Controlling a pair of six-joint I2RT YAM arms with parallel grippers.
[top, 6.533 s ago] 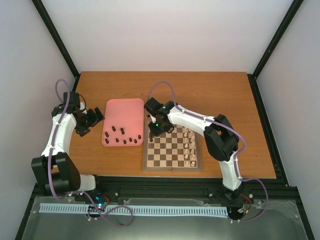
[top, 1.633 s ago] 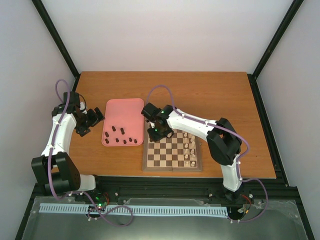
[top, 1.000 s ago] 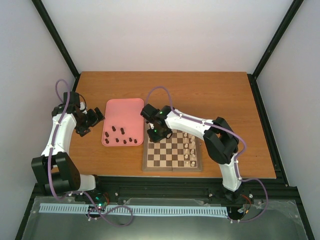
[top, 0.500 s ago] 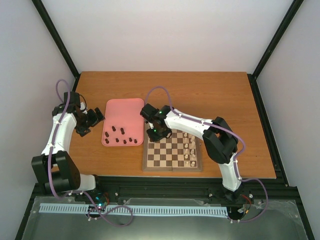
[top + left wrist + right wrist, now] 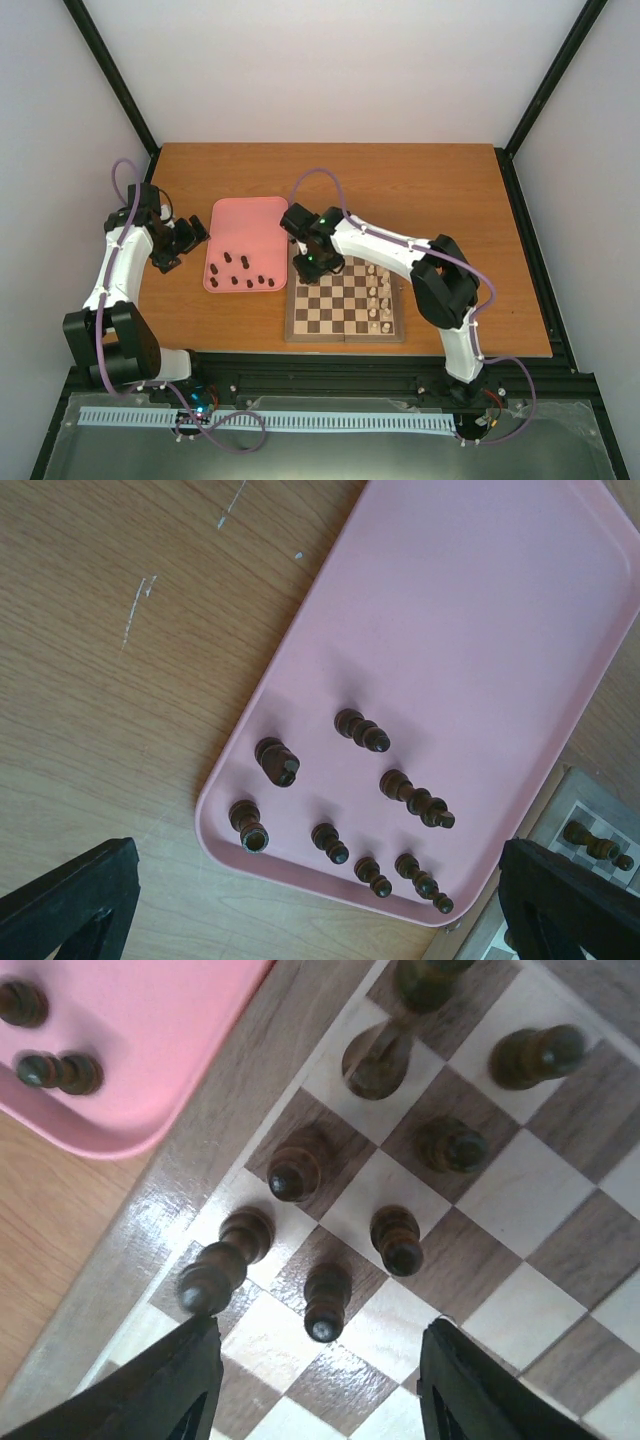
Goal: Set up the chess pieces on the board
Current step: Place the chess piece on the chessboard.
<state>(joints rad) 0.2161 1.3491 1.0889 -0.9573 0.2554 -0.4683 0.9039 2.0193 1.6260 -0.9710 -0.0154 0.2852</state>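
Observation:
The board [image 5: 345,338] lies right of the pink tray [image 5: 250,222]. Several dark chess pieces [image 5: 243,272] lie on the tray's near end, clear in the left wrist view [image 5: 415,798]. My right gripper [image 5: 308,268] hangs open over the board's far-left corner. In the right wrist view [image 5: 320,1360] its fingers [image 5: 190,1385] stand wide apart and hold nothing. A dark pawn [image 5: 325,1302] stands just ahead of them, with several other dark pieces [image 5: 398,1240] upright on nearby squares. My left gripper [image 5: 175,245] is open and empty over the table left of the tray [image 5: 470,630].
Cream-white pieces [image 5: 378,295] stand in two columns on the board's right side. The tray's corner [image 5: 150,1050] with two dark pieces [image 5: 60,1072] sits close to the board's wooden border [image 5: 130,1260]. Black frame posts run along both table sides.
My right gripper has shifted a little toward the near side over the board's far-left corner. The left arm has not moved.

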